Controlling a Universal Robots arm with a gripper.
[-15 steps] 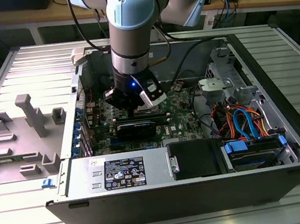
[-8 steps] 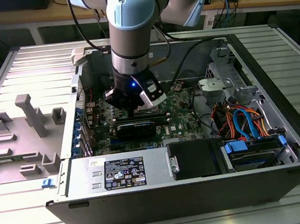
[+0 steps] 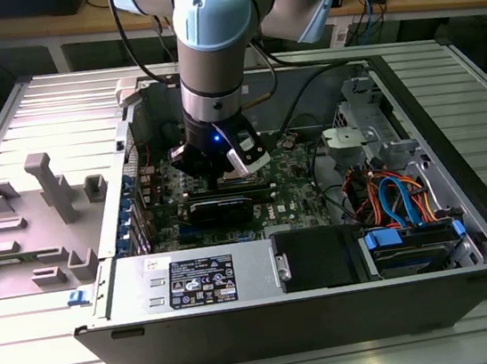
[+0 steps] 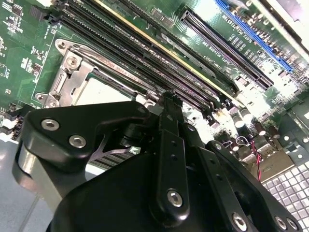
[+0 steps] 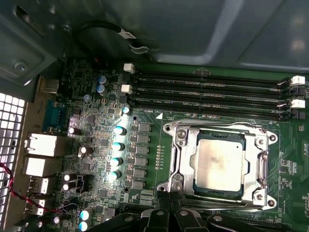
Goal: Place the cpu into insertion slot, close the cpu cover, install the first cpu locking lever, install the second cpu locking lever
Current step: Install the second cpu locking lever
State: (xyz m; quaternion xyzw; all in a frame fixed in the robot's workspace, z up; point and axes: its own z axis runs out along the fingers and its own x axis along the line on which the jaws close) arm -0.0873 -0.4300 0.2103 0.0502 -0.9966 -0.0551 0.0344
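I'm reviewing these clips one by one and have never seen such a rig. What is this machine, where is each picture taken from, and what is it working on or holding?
The exterior view comes from a camera off the arm. It shows a grey and light-blue robot arm reaching down into an open computer case that lies on its side on a ribbed metal table. The gripper at the arm's end hangs low over the green motherboard.

Both wrist views come from cameras riding on the arm, looking down past the black gripper parts at the board.

In the first wrist view, the cpu, a dull silver square, already sits in the insertion slot, and the cpu cover, a silver frame, lies down around it. Long black memory slots run beside it.

The gripper's fingertips are hidden, so I cannot tell whether it holds anything.
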